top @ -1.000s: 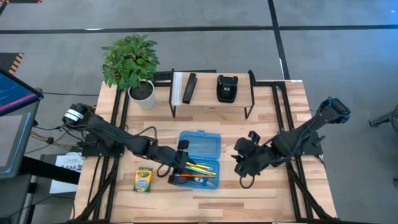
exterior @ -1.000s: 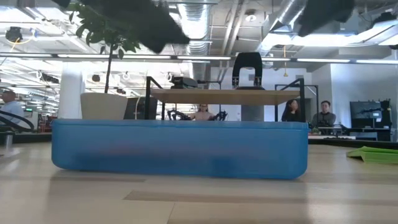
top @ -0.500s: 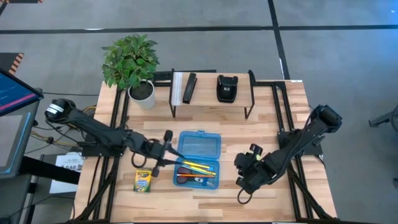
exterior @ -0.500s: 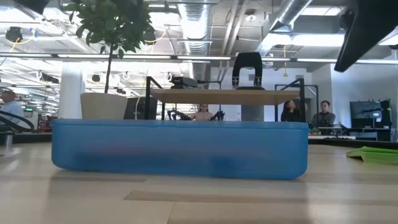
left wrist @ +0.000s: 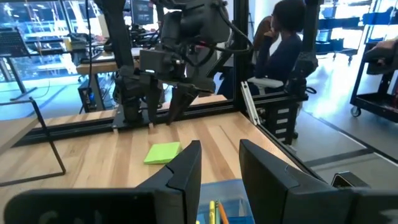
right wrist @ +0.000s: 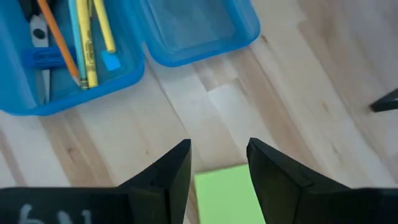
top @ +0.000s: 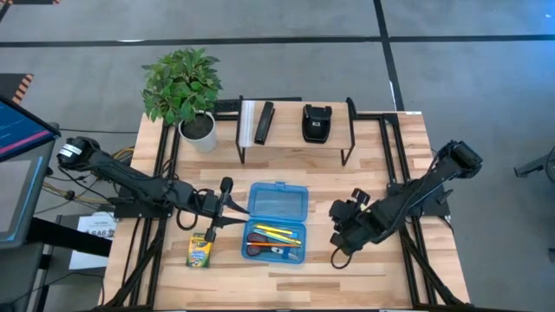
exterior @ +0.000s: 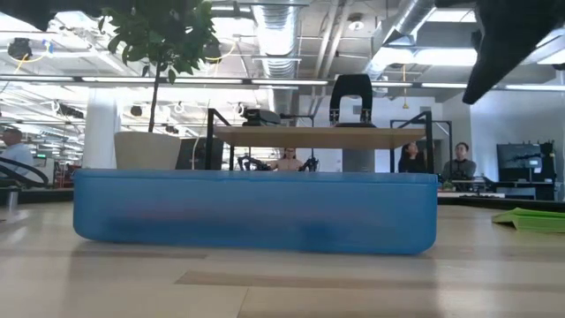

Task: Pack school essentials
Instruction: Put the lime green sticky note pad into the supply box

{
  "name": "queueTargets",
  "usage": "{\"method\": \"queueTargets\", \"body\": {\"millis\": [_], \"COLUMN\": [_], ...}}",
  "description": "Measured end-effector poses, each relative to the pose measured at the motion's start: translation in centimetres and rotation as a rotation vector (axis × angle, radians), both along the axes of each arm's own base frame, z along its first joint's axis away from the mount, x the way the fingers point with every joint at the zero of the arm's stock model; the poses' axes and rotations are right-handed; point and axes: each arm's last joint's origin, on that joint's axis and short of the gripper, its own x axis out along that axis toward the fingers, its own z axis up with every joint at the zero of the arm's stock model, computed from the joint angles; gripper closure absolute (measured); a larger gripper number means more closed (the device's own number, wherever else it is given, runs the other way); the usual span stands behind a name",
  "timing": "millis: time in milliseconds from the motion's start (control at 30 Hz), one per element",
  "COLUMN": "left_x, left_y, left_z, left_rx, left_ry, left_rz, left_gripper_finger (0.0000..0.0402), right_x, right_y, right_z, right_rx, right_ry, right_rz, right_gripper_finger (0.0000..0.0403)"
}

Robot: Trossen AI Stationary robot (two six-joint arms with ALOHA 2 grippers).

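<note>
On the tabletop (top: 286, 264), the crayon box (top: 200, 250) lies at the left. The left gripper (top: 227, 204) hovers at the blue case's left edge, jaws spread and empty. The blue case (top: 276, 222) holds pencils (top: 277, 234) and scissors (top: 258, 246). The right gripper (right wrist: 217, 163), jaws spread, hangs over the sticky-note pad (right wrist: 227, 198).

So the open case (top: 276, 222) sits mid-tabletop (top: 381, 182) with pencils (top: 276, 234) and scissors (top: 257, 243) lying in its front half. Crayon box (top: 200, 250) is off to its left near the front edge, sticky-note pad (right wrist: 227, 198) to its right. Behind it there's a rack (top: 296, 128) holding the stapler (top: 316, 122), and a plant (top: 184, 89) left of that.
</note>
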Motion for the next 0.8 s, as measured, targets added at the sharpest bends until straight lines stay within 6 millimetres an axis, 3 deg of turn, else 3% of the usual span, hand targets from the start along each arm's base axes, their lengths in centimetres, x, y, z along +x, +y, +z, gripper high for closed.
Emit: {"method": "queueTargets", "body": {"millis": [133, 300, 500, 800], "left_x": [0.0, 0.0, 0.0, 0.0], "left_y": [0.0, 0.0, 0.0, 0.0], "left_z": [0.0, 0.0, 0.0, 0.0], "left_rx": [-0.001, -0.003, -0.01, -0.034], "left_ry": [-0.001, -0.001, 0.001, 0.01], "left_rz": [0.0, 0.0, 0.0, 0.001], "left_gripper_finger": [0.0304, 0.0304, 0.0304, 0.0304], "right_x": [-0.8, -1.4, -1.0, -0.9], "right_y": [-0.2, 1.0, 2.7, 2.6], "right_z": [-1.2, -2.7, -5.0, -8.4], "right_rx": [0.046, 0.082, 0.091, 0.054], "right_ry": [-0.034, -0.008, 0.069, 0.272], "right_rz": [0.017, 0.072, 0.109, 0.012], "right_gripper_finger": [0.0226, 0.0213, 0.0152, 0.0094]}}
